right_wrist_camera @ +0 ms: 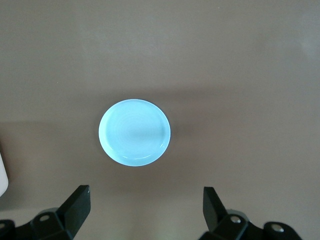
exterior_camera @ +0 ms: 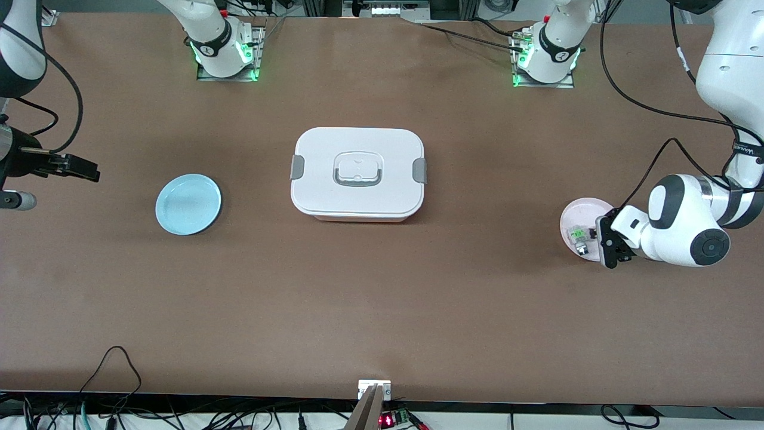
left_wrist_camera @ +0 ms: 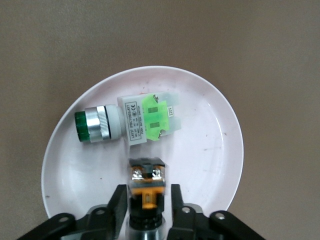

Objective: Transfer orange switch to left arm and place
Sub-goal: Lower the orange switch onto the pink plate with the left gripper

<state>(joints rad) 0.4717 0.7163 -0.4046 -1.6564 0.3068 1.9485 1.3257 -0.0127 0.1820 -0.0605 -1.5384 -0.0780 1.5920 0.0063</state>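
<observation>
The orange switch [left_wrist_camera: 146,179] lies on the pale pink plate [left_wrist_camera: 210,145] beside the clear switch with green parts [left_wrist_camera: 132,121]. My left gripper [left_wrist_camera: 146,202] is low over this plate [exterior_camera: 574,214]. Its two fingers stand on either side of the orange switch with small gaps, so it is open. In the front view the gripper [exterior_camera: 598,236] hides part of the orange switch. My right gripper [right_wrist_camera: 146,200] is open wide and empty, up over the table at the right arm's end [exterior_camera: 83,169]. The white box [exterior_camera: 358,173] stands mid-table.
An empty light blue plate [exterior_camera: 188,204] lies between the box and the right arm's end of the table; it also shows in the right wrist view [right_wrist_camera: 134,132]. A white corner of the box [right_wrist_camera: 2,175] shows at that view's edge.
</observation>
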